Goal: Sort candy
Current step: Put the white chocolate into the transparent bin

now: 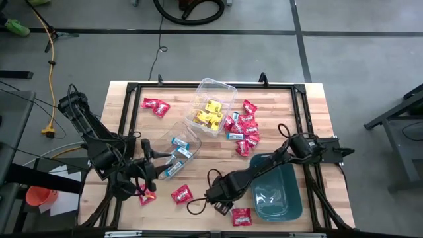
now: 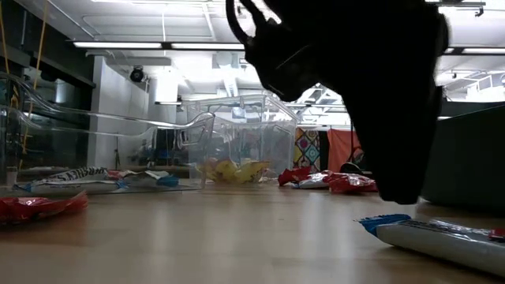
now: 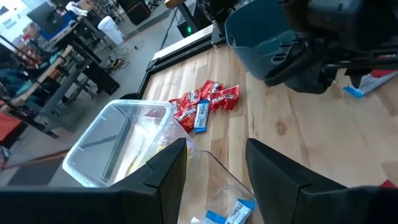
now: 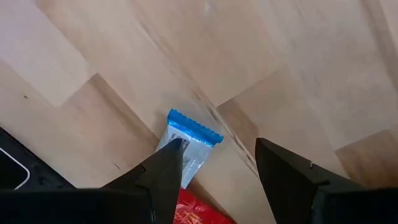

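The high view shows the candy spread over the wooden table (image 1: 291, 106). A red cluster (image 1: 244, 132) with a few blue-and-white packets mixed in is seen just right of an upright clear tub (image 1: 213, 106), in which yellow packets (image 1: 209, 114) are held. Blue-and-white packets (image 1: 177, 158) are found in a second clear tub (image 1: 185, 140), which also stands upright. A pair of red packets is seen near the far left corner (image 1: 155, 105), and single ones at the front centre (image 1: 181, 194) and at the front edge (image 1: 241, 215).

The right gripper (image 4: 214, 155) is held low over the table near the front, left of the teal bin (image 1: 274, 193). Its fingers are spread apart with nothing gripped, and a blue-and-white packet (image 4: 189, 146) lies on the wood just beside one fingertip, with a red packet (image 4: 199, 211) behind it.

The left gripper (image 3: 214, 162) is held well above the second clear tub, its fingers parted and nothing held between them.
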Robot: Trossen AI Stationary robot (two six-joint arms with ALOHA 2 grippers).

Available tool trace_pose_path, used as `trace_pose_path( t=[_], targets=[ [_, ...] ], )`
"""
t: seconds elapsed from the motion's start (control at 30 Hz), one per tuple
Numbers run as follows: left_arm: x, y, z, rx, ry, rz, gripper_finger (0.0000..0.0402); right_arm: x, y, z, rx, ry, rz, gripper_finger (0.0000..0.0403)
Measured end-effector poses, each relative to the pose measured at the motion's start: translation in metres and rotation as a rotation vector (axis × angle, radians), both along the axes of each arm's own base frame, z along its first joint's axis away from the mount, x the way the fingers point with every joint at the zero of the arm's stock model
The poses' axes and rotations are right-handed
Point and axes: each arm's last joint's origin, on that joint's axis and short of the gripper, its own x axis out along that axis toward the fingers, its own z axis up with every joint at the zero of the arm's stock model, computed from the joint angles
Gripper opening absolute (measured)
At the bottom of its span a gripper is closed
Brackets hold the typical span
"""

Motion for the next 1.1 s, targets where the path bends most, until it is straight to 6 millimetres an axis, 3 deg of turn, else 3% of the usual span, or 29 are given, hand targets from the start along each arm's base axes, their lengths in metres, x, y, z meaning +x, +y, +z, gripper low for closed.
trace_pose_path(
  t=[0.27, 0.57, 0.73, 1.1],
  targets=[
    [0.0, 0.0, 0.0, -0.132, -0.05, 0.051, 0.0154, -0.002, 0.005, -0.001, -0.1, -0.05, -0.049, 0.0197],
    [0.002, -0.005, -0.006, -0.312, -0.046, 0.079, 0.0154, -0.014, 0.029, -0.001, -0.091, -0.055, -0.067, 0.0197],
    [0.007, -0.012, -0.015, -0.299, -0.03, 0.084, 0.0154, -0.012, 0.037, 0.0, -0.08, -0.122, -0.065, 0.0197],
    [0.012, -0.017, -0.017, -0.278, -0.035, 0.073, 0.0154, -0.013, 0.035, 0.0, -0.127, -0.127, -0.071, 0.0197]
  ],
)
